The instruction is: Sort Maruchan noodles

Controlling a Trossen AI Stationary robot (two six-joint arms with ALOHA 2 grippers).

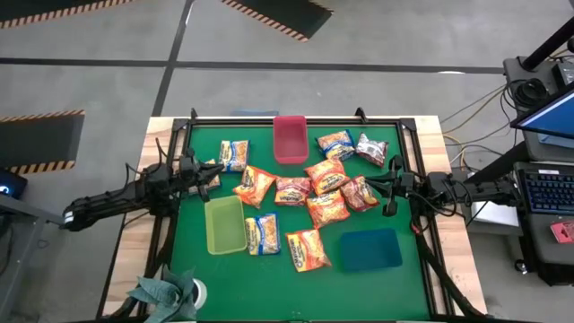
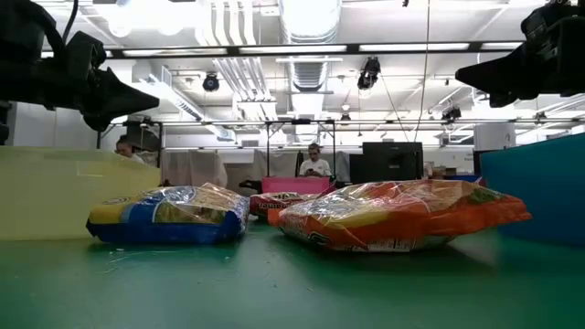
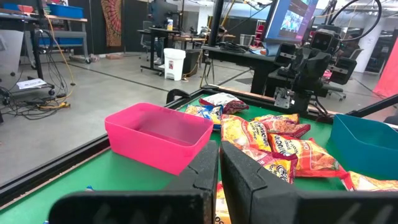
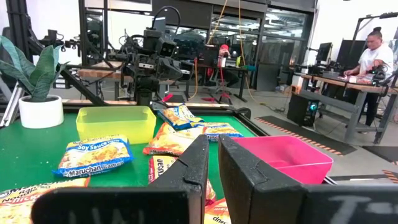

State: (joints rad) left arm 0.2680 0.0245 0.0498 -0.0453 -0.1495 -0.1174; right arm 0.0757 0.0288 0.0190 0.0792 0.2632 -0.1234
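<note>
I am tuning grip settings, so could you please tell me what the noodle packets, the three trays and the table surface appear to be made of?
Noodle packets: thin glossy plastic film, crinkled, with highlights.
Pink tray: rigid plastic, smooth and opaque, by its even walls.
Yellow-green tray: plastic, slightly translucent.
Blue tray: likely plastic as well, opaque.
Table surface: matte green covering, perhaps felt or a mat; I cannot tell which.

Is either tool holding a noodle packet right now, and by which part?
Nothing is held. The left tool and the right tool are both shut and empty, above the mat's edges.
</note>
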